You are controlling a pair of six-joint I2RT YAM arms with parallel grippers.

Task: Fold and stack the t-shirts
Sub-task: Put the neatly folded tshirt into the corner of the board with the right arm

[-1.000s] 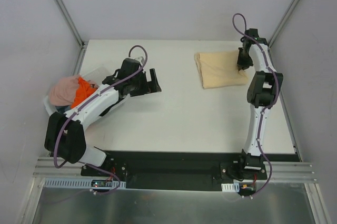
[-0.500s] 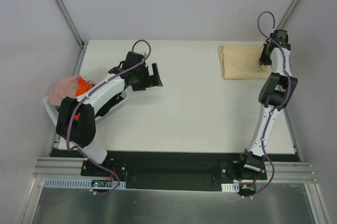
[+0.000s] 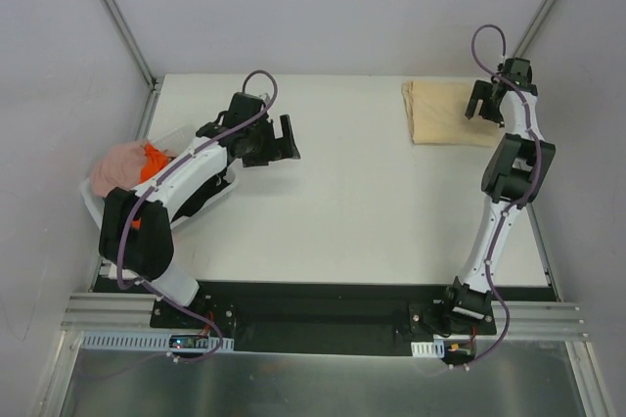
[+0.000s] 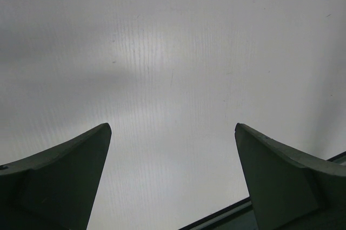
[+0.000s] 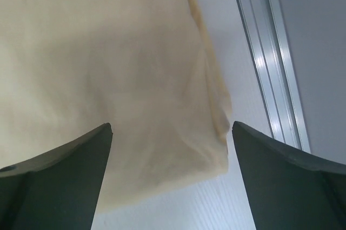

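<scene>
A folded pale yellow-beige t-shirt (image 3: 445, 114) lies flat at the table's far right corner; in the right wrist view the same t-shirt (image 5: 102, 62) fills the upper left. My right gripper (image 3: 482, 102) hovers over its right edge, open, its fingers (image 5: 59, 176) astride the cloth's corner and holding nothing. A pink t-shirt (image 3: 115, 167) and an orange t-shirt (image 3: 155, 164) are heaped in the white basket (image 3: 93, 204) at the left edge. My left gripper (image 3: 285, 139) stands open over bare table to the right of the basket, nothing between its fingers (image 4: 59, 178).
A metal frame rail (image 5: 270, 62) runs close beside the beige shirt's right edge. Upright frame posts (image 3: 117, 16) stand at both far corners. A black strip (image 3: 323, 292) carries the arm bases along the near edge.
My right gripper slid the beige shirt to the far right corner, then opened and let go of it. The left arm shifted slightly toward the back.
</scene>
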